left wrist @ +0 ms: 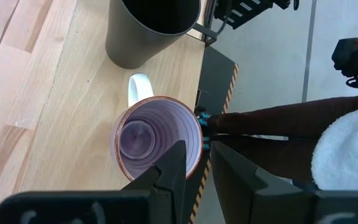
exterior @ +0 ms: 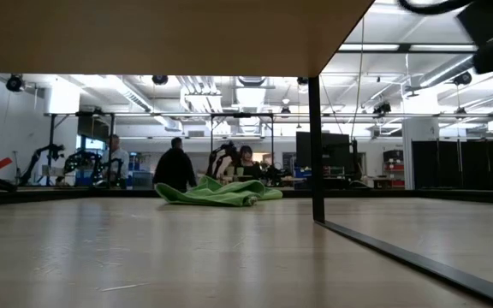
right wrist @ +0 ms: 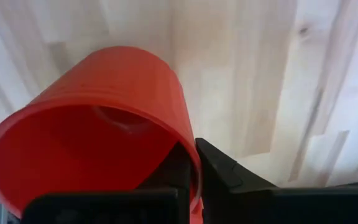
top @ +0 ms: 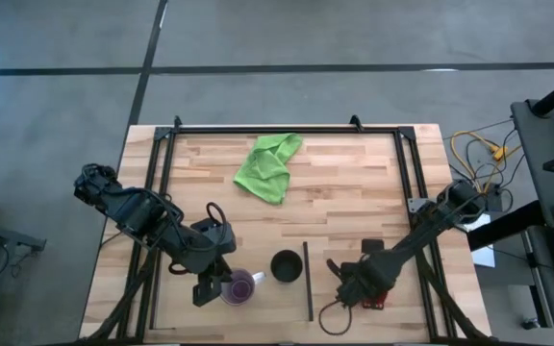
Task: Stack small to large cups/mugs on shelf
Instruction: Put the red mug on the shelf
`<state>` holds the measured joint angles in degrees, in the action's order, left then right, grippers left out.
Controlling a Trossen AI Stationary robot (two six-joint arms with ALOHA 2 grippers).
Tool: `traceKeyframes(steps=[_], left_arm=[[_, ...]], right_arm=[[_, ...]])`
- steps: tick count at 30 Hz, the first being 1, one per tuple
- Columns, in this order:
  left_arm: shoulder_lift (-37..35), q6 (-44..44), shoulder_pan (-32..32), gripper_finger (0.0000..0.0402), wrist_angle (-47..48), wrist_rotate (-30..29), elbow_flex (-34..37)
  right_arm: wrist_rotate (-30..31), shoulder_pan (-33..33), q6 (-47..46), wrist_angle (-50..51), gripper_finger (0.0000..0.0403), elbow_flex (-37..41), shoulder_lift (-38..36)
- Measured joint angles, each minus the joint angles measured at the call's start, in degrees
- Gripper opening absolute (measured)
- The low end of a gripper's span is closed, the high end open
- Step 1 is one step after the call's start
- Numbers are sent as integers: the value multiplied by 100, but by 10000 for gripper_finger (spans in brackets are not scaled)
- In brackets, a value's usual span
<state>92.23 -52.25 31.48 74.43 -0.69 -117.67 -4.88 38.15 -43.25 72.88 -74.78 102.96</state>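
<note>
The translucent purple cup [left wrist: 157, 140], with a whitish handle [left wrist: 138, 87], is on the shelf [top: 267, 312] near the table's front edge. My left gripper [top: 217, 286] is part open above it. Close on its right stands the black handleless cup [top: 286, 265]. Right of a thin black bar [top: 307, 281], my right gripper [top: 362, 293] is shut on the red mug [right wrist: 98, 137]. The mug shows tilted in the right wrist view, its mouth open toward the camera. No cup appears in the low view, but part of my right gripper shows at its top right. My left gripper has its fingers above the purple cup's rim, with nothing between them, opposite-ish from the handle. It comes slanting down from the left. The cup is upright on the wood. My right gripper has the red mug's rim wall [right wrist: 193, 163] between its two fingers, one inside the mouth and one [right wrist: 225, 171] outside. The fingers point steeply down. Light wood lies under the mug; whether its base touches the wood does not show.
A bright green cloth [top: 269, 165] lies crumpled at the far middle of the table inside the black metal frame [top: 287, 129]. A black upright bar [exterior: 316, 145] stands in the low view. People show in the room beyond. Cables hang off the right edge [top: 479, 154].
</note>
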Motion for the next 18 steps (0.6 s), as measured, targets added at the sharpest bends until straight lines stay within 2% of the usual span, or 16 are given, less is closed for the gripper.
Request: traceKeyframes(steps=[4, 12, 18], left_arm=[[0, 0, -1, 61, 0, 0, 0], [-15, -2, 0, 61, 2, 0, 0], [-26, 0, -1, 61, 4, 0, 0]], right_arm=[[67, -315, 399, 85, 10, 2, -10], [839, -1113, 1188, 805, 9, 20, -140], [867, -1723, 1644, 734, 9, 19, -539]])
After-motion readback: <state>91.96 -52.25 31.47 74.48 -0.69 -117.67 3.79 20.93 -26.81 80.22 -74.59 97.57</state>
